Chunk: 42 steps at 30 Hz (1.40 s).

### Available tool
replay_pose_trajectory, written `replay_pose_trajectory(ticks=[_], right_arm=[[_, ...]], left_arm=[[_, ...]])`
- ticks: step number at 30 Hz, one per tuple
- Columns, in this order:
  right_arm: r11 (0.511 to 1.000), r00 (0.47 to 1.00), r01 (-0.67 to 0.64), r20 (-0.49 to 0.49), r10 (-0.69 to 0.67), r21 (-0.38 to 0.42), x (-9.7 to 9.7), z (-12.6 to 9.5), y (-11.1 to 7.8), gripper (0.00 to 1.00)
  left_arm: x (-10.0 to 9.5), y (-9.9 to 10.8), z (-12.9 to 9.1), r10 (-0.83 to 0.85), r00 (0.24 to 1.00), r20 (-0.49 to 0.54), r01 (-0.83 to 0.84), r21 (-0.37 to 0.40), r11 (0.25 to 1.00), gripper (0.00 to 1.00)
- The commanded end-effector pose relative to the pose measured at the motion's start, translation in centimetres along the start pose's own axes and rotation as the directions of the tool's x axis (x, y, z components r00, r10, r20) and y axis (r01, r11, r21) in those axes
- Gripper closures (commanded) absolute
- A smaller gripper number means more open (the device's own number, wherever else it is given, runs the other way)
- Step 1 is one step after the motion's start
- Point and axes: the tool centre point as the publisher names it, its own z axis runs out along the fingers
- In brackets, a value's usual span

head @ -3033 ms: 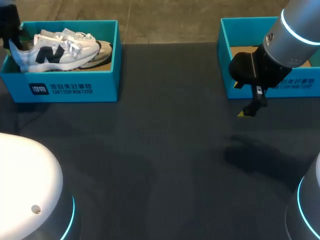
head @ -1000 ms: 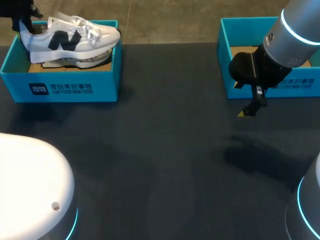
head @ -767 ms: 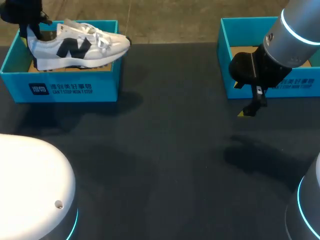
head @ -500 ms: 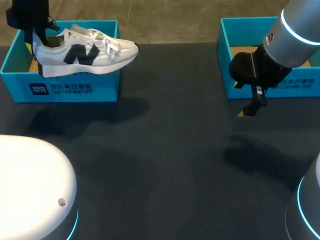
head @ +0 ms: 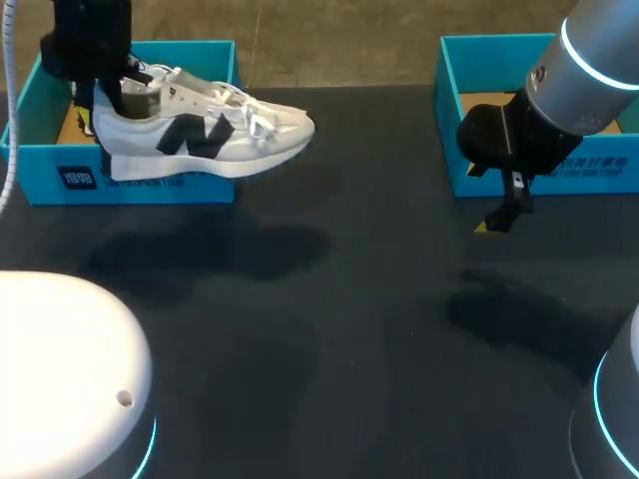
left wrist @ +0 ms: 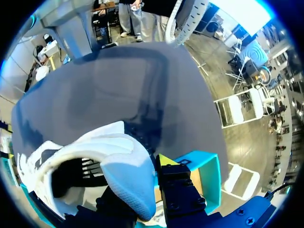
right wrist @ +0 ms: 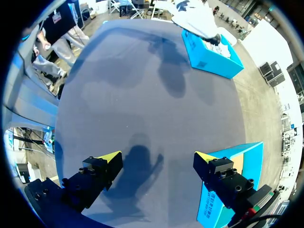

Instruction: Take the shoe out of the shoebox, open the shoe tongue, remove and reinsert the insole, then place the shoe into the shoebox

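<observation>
The left shoebox (head: 150,182) stands at the bench's (head: 359,319) far left corner; over it hangs the left hand (head: 100,100), pinching the heel collar of the shoe (head: 200,135). In the left wrist view one yellow-tipped finger lies against the outside of the heel; the other is hidden behind the white heel, so it probably sits inside the collar, though that cannot be seen outright. The shoe is in the air, roughly level, its heel above the box's front wall and its toe out past the box's right corner, over bare bench; its shadow falls on the bench below it, apart from the sole.

Further right, the right hand (right wrist: 156,159) hangs above the bench with its fingers spread wide and nothing between them, just in front of the right shoebox (head: 599,175).

The danger lies in the hold; the whole shoe hangs from a soft, padded rim at one end, so its weight pulls the toe down; it could pivot between the fingers or slide out if the arm swings fast or stops sharply. A drooping toe might also land first and tip the shoe onto its side. The sole looks close to the front wall; lowering too soon could snag it and drag the box.
</observation>
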Motion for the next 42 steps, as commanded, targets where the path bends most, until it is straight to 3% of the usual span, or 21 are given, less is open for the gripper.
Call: replay_pose_trajectory(ticks=[1, 11, 21, 42], right_arm=[[1.0, 1.0, -0.001, 0.001, 0.001, 0.002, 0.0, 0.2, 0.1, 0.0], [1.0, 1.0, -0.001, 0.001, 0.001, 0.002, 0.0, 0.2, 0.1, 0.0], [1.0, 1.0, -0.001, 0.001, 0.001, 0.002, 0.0, 0.2, 0.1, 0.0], [1.0, 1.0, -0.001, 0.001, 0.001, 0.002, 0.0, 0.2, 0.1, 0.0]], left_arm=[[-1.3, -0.8, 0.3, 0.027, 1.0, 0.008, -0.027, -0.026, 0.999, 1.0], [-5.6, -2.7, 0.2, 0.098, 0.995, -0.009, -0.098, -0.05, 0.994, 1.0], [-9.4, -3.2, 0.3, 0.167, 0.986, 0.003, -0.166, -0.072, 0.983, 1.0], [-9.5, -3.3, 0.5, 0.16, 0.987, -0.001, -0.16, -0.074, 0.984, 1.0]])
